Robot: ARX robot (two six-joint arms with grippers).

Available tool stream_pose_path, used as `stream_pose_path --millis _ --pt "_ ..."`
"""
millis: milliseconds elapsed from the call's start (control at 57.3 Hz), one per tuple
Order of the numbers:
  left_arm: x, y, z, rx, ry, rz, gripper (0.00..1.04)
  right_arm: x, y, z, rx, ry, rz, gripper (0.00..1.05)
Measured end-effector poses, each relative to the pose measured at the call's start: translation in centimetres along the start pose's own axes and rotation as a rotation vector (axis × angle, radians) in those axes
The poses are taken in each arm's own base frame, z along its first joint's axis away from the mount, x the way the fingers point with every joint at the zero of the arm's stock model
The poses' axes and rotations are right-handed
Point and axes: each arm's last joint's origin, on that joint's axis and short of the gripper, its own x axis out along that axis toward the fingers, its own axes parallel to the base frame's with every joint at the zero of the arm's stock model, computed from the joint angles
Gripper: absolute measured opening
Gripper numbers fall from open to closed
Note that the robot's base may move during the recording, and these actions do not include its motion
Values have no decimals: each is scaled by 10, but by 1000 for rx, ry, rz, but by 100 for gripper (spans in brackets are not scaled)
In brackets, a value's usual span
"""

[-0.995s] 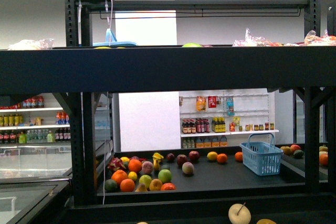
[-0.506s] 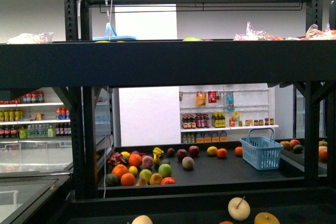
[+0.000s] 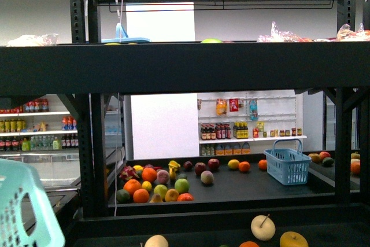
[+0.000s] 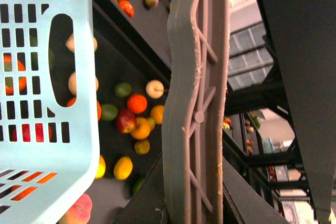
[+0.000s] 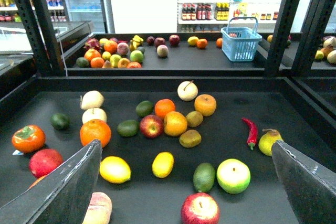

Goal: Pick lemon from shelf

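The lemon (image 5: 115, 169) lies on the black shelf's lower deck (image 5: 231, 116), among several fruits, near my right gripper's left finger (image 5: 63, 187). My right gripper (image 5: 185, 148) is open and empty, hovering over the deck's front part. In the left wrist view the lemon (image 4: 100, 167) is half hidden behind the light blue basket (image 4: 47, 77). My left gripper (image 4: 191, 203) is shut on the basket's grey ribbed handle (image 4: 194, 77). The basket's corner (image 3: 23, 212) shows at the front view's lower left, in front of the shelf (image 3: 185, 67).
Near the lemon lie an oval yellow-orange fruit (image 5: 163, 164), an orange (image 5: 95, 132), a red apple (image 5: 199, 209), a green apple (image 5: 233, 175) and an avocado (image 5: 203, 176). A cream apple (image 3: 263, 228) sits further back. A second rack behind holds fruit and a blue basket (image 3: 288, 165).
The light blue basket has come into the front view's lower left. The view has risen slightly, and more of the near deck's fruit shows at the bottom edge.
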Motion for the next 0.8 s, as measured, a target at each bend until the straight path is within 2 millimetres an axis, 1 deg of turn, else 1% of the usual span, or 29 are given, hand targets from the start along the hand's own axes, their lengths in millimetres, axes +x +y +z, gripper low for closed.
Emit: stream_pose_path --millis 157,366,593,803 --pt "17 -12 -29 25 91 -57 14 0 0 0 0 0 0 97" --pt "38 -27 -61 60 188 -128 14 0 0 0 0 0 0 97" --pt "65 -31 -93 42 269 -149 14 0 0 0 0 0 0 97" --pt "81 -36 -118 34 315 -171 13 0 0 0 0 0 0 97"
